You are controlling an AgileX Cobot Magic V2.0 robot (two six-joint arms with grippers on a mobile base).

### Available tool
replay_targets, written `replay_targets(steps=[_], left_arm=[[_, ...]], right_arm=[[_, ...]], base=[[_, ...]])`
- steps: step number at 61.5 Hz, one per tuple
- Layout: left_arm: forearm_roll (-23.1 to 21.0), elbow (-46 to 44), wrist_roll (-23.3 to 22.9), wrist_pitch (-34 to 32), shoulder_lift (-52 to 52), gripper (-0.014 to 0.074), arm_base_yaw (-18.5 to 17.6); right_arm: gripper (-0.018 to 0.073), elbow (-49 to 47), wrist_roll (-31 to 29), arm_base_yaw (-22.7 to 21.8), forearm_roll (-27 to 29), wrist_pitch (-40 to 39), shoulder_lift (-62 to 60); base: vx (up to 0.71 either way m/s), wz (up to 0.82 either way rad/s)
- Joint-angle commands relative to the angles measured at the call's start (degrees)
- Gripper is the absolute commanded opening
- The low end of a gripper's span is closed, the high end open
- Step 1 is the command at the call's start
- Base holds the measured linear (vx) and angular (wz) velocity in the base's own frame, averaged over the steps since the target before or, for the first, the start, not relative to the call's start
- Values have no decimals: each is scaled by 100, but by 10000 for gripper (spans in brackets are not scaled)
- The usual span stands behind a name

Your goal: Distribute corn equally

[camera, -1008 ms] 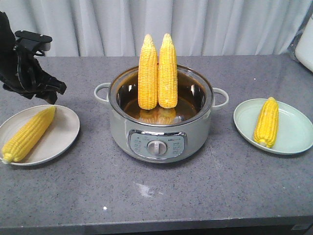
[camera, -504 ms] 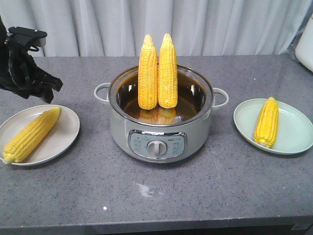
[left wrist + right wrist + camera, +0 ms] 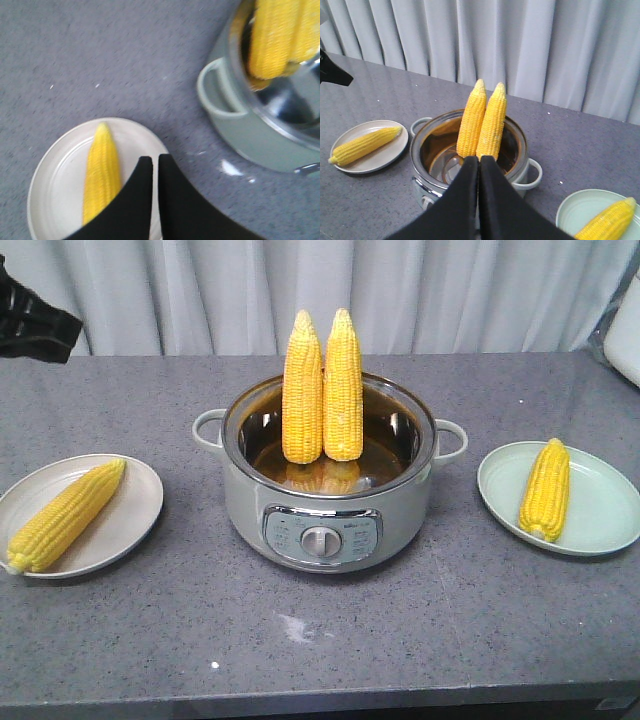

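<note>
Two corn cobs stand upright side by side in the silver pot at the table's centre. Another cob lies on the beige plate at the left. One more cob lies on the pale green plate at the right. My left gripper hangs high over the beige plate's near edge, its jaws nearly together with nothing between them; the front view shows only part of it, at the top left corner. My right gripper is shut and empty, held well away from the pot, outside the front view.
A grey curtain closes off the back of the grey stone table. A white object juts in at the far right edge. The table's front edge runs along the bottom of the front view.
My left arm has lifted up and back from above the beige plate to the top left corner. The cob on that plate shifted slightly and now lies still.
</note>
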Motion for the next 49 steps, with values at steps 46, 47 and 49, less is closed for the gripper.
replay_targets(steps=[46,47,49], left_arm=[[-1872,-173,570,-755,-575,-8,1],[-1872,-173,570,-755,-575,-8,1],[-1872,-173,565,-755,-575,-8,1]], right_arm=[[582,-4005,-1206,1094,1688,-1084,3891],[592,-4084,-1163,1183,1555,-1169,3957],[613,-4279,-1044,1402,1310,-1329,4121]], base=[[0,0],[0,0],[0,0]])
